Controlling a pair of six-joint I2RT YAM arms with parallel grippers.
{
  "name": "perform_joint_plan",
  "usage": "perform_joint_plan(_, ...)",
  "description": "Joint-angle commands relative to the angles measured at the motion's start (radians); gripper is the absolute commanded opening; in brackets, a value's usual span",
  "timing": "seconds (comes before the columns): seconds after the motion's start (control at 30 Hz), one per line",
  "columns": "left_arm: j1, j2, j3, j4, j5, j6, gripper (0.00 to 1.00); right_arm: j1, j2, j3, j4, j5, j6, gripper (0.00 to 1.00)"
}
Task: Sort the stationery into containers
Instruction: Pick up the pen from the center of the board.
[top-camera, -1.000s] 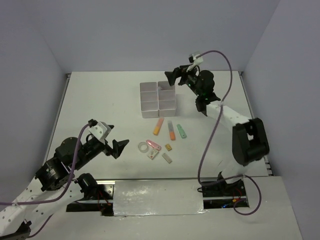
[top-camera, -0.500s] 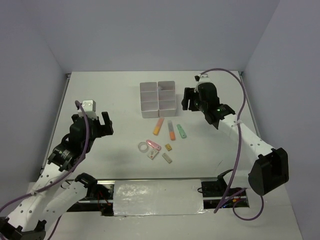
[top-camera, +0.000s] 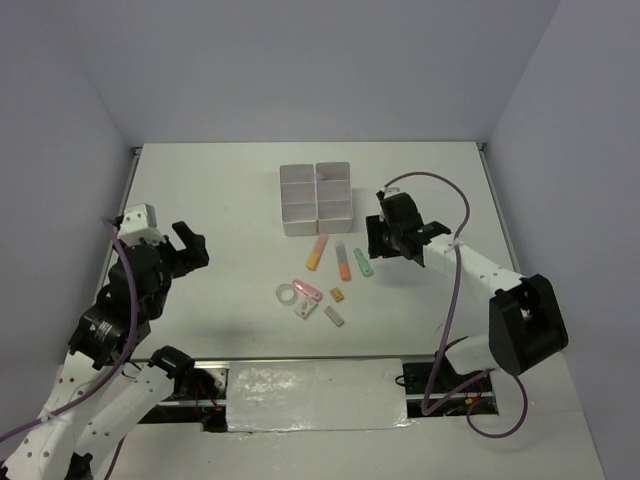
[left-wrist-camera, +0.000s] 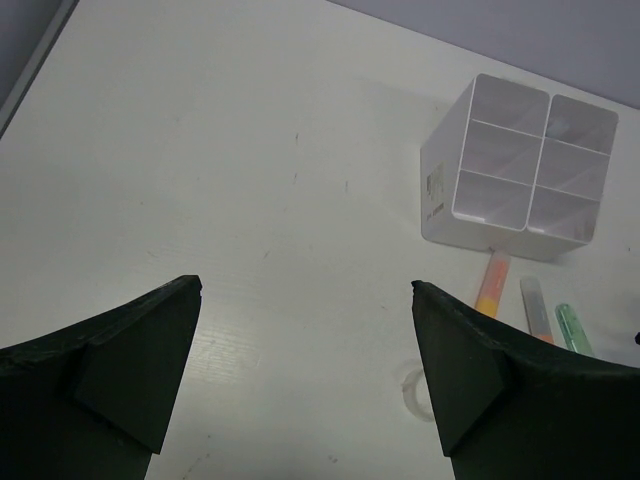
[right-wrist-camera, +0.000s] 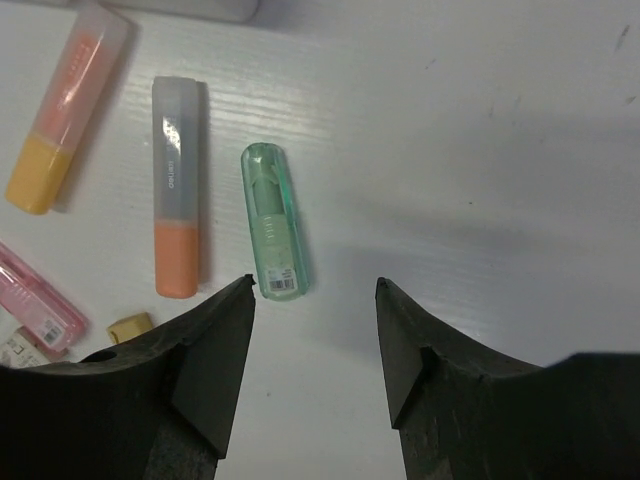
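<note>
Right wrist view: the right gripper holds its jaws apart and empty, just beside the translucent green plastic highlighter. The left gripper gapes wide above the white tabletop.

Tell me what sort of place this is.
Most likely a robot lab test cell, not an office: a white table boxed in by plain walls, a left arm and right arm bolted at its near edge, and stationery laid out beside a six-cell white container.
</note>
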Motion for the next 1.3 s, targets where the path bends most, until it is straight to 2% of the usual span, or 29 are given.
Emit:
perform_joint_plan(0.0, 0.005, 0.003, -0.006, 0.036, 0.007, 0.045, 0.99, 0.035, 0.066, 0.017, 0.01, -0.026, -0.019, 0.59)
perform_joint_plan(0.2, 0.005, -0.016, -0.029, 0.071, 0.095, 0.094, 0.99, 0.074, 0.188, 0.033, 0.035, -0.058, -0.015, 0.59)
perform_joint_plan(0.43, 0.005, 0.018, -0.026, 0.068, 0.129, 0.109, 0.99, 0.091, 0.279, 0.09, 0.007, -0.029, -0.01, 0.57)
perform_joint_plan(0.6, 0.005, -0.003, -0.034, 0.079, 0.155, 0.121, 0.99, 0.097, 0.343, 0.139, -0.037, 0.011, 0.001, 0.42)
perform_joint_plan(0.77, 0.004, -0.014, -0.039, 0.088, 0.171, 0.129, 0.99, 0.106, 0.371, 0.16, -0.073, 0.023, -0.002, 0.39)
perform_joint_plan(0.83, 0.005, -0.008, -0.039, 0.088, 0.177, 0.129, 0.99, 0.109, 0.354, 0.153, -0.08, 0.034, -0.002, 0.28)
perform_joint_plan(0.87, 0.005, -0.007, -0.037, 0.088, 0.178, 0.129, 0.99, 0.109, 0.342, 0.145, -0.082, 0.037, -0.005, 0.18)
perform_joint_plan(0.97, 0.004, -0.005, -0.039, 0.088, 0.18, 0.13, 0.99, 0.109, 0.233, 0.094, -0.067, 0.026, 0.002, 0.0)
perform_joint_plan(1.27, 0.005, -0.002, -0.039, 0.088, 0.174, 0.13, 0.99, 0.109, 0.023, 0.044, -0.015, -0.031, -0.021, 0.0)
